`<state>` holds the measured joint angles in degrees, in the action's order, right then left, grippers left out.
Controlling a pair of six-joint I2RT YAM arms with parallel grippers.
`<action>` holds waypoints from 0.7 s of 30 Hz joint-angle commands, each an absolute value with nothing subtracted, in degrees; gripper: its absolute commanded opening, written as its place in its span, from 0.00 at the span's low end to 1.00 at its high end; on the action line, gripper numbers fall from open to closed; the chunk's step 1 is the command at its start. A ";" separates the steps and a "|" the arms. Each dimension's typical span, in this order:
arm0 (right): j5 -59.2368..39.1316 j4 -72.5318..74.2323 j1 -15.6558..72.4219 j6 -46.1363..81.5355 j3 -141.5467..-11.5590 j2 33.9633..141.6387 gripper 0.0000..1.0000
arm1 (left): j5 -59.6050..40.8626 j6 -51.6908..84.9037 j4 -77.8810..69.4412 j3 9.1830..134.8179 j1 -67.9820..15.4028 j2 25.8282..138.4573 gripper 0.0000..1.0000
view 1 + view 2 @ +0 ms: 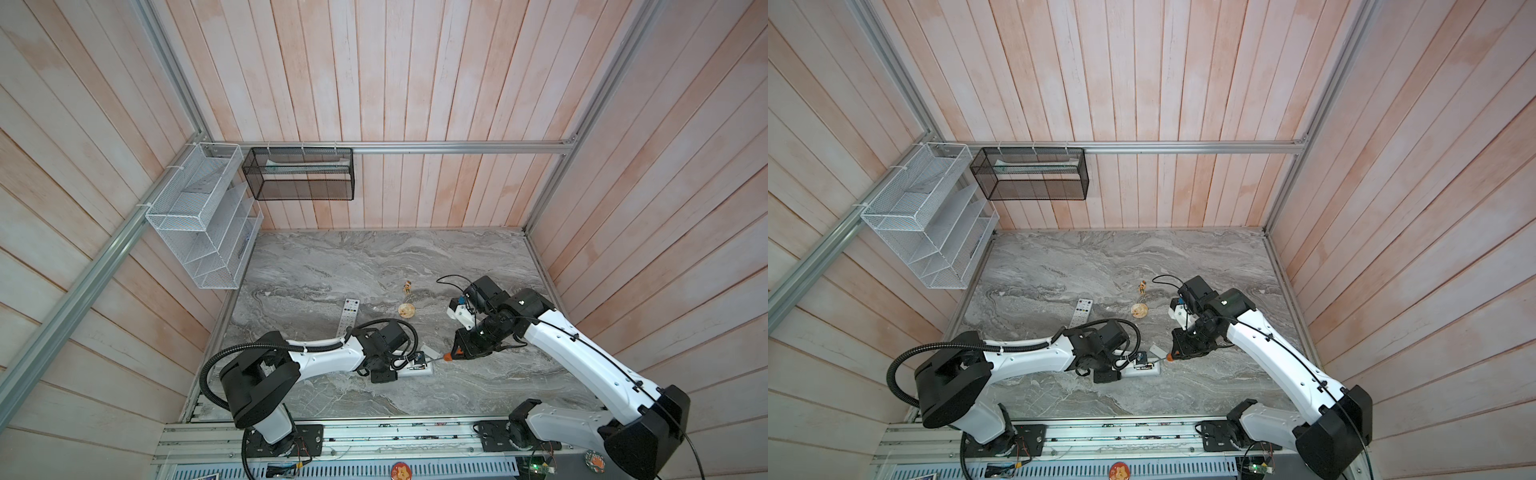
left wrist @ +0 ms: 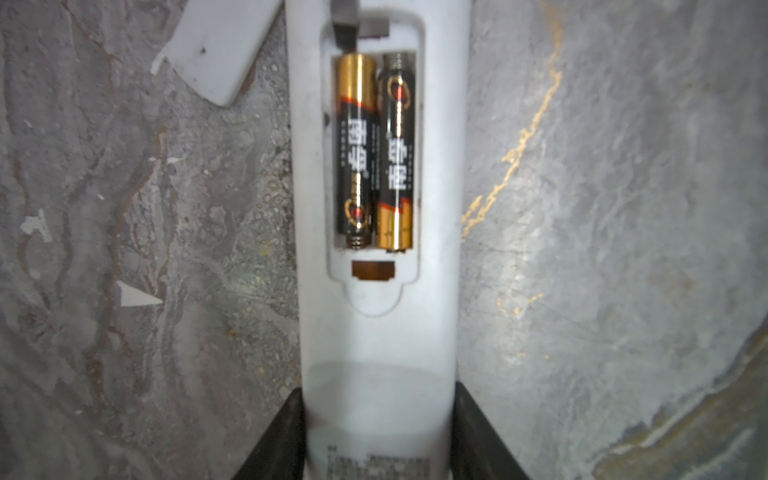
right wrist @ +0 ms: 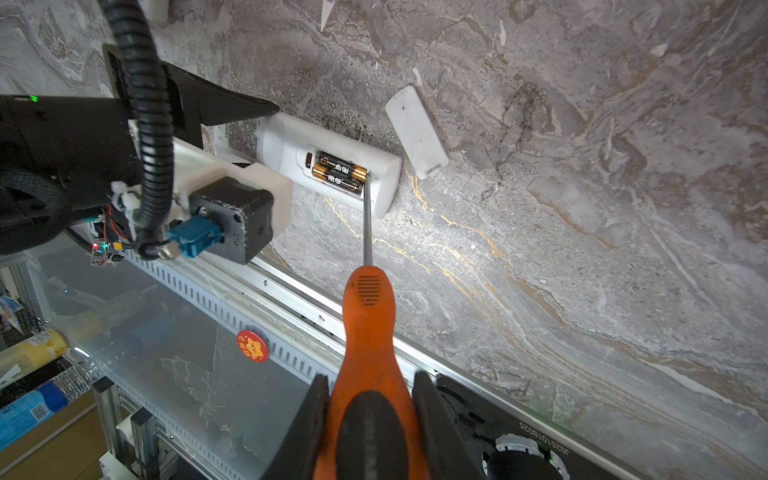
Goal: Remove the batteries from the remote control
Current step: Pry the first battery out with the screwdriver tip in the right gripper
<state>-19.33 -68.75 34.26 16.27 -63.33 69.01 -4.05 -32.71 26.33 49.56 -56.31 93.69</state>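
Marble table (image 1: 478,257) — open remote (image 3: 282,141), second remote (image 1: 348,314), cover (image 3: 417,132) (white).

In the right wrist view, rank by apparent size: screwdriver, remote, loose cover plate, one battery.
1. screwdriver, though nearness to the camera inflates it
2. remote, partly hidden
3. cover plate
4. battery, clearly smallest

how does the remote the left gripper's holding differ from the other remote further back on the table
The held remote lies back up, compartment open, two batteries showing; the far remote lies buttons up. The left gripper clamps the held remote and the screwdriver tip reaches into it; the far remote lies free. Both are slim, pale, flat on the table.
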 commanded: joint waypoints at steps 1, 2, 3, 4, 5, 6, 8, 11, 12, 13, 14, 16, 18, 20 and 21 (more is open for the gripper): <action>-19.72 -67.59 34.50 15.51 -61.88 68.83 0.00 | -2.19 -33.93 31.46 46.23 -56.76 98.94 0.18; -19.93 -67.54 34.51 15.46 -61.88 68.74 0.00 | -2.19 -33.93 31.59 46.32 -56.72 98.96 0.17; -20.16 -67.55 34.52 15.44 -61.89 68.76 0.00 | -2.26 -33.93 31.55 46.32 -56.76 99.18 0.17; -20.21 -67.65 34.52 15.45 -61.88 68.71 0.00 | -2.36 -33.93 31.55 46.32 -56.78 99.30 0.17; -20.35 -67.68 34.50 15.45 -61.85 68.72 0.00 | -2.37 -33.93 31.57 46.38 -56.78 99.55 0.17; -20.71 -67.66 34.54 15.45 -61.79 68.50 0.00 | -2.45 -33.91 31.60 46.43 -56.75 99.58 0.17; -21.76 -67.54 34.47 15.38 -61.64 68.25 0.00 | -2.46 -33.92 31.64 46.61 -56.77 99.84 0.16; -24.43 -66.81 34.50 14.90 -60.62 67.89 0.00 | -2.59 -33.90 31.62 46.58 -56.76 99.92 0.16; -25.60 -66.51 34.46 14.85 -60.35 67.70 0.00 | -2.64 -33.93 31.67 46.58 -56.76 99.85 0.16; -26.60 -66.21 34.51 14.72 -60.11 67.56 0.00 | -2.59 -33.93 31.64 46.58 -56.76 99.87 0.16; -27.73 -65.90 34.53 14.60 -59.94 67.47 0.00 | -2.68 -33.93 31.64 46.51 -56.78 99.84 0.16; -29.37 -65.28 34.47 14.63 -59.94 66.94 0.00 | -2.76 -33.84 31.64 46.49 -56.73 99.75 0.16; -30.77 -64.78 34.54 14.83 -60.36 66.47 0.00 | -2.90 -33.84 31.64 46.49 -56.78 99.84 0.16; -31.44 -64.51 34.53 15.11 -60.97 66.22 0.00 | -2.97 -33.84 31.64 46.49 -56.78 99.84 0.16; -31.79 -64.42 34.52 15.28 -61.32 65.99 0.00 | -2.99 -33.86 31.64 46.49 -56.74 99.92 0.16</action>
<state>-23.31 -68.23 34.04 16.29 -60.75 67.07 -4.10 -32.71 27.07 50.15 -56.31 94.30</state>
